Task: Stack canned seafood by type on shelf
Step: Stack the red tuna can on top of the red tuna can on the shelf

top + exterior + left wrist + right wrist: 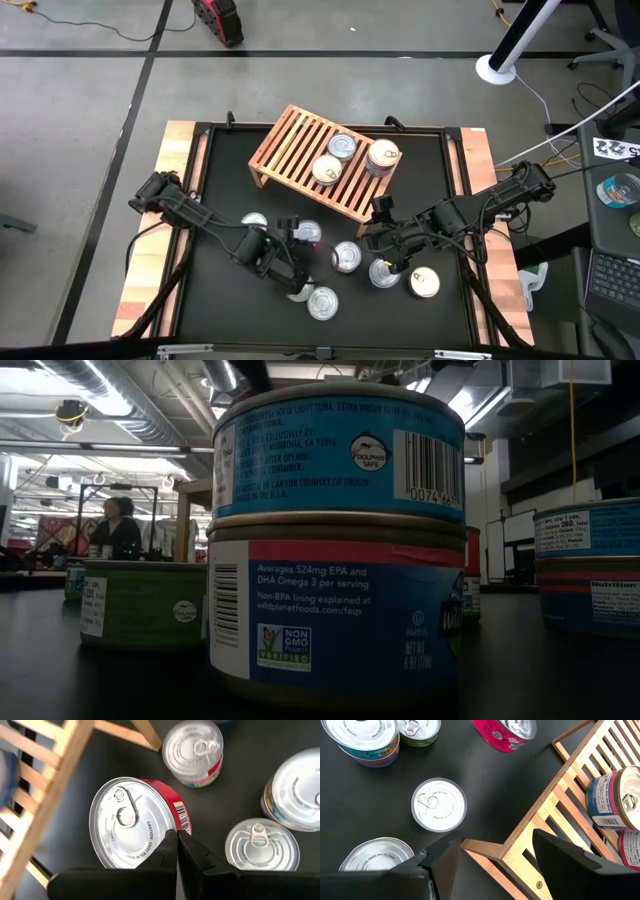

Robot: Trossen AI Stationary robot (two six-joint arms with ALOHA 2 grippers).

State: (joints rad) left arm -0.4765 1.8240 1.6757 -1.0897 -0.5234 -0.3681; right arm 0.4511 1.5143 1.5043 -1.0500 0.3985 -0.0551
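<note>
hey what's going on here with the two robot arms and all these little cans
Two arms are sorting canned seafood onto a slatted wooden shelf. Three spots on the shelf already hold tins, while about seven more tins sit loose on the black table. The left gripper, fingers together, is holding up a red-sided can by its rim near the shelf's front edge. The right gripper is open and empty, hovering over the shelf's near corner.

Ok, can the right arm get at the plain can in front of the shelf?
Probably yes. The right gripper is open over the shelf's front edge, and the can stands upright on bare mat, clear of its neighbours. The left gripper is off holding the red can, out of the way.
</note>
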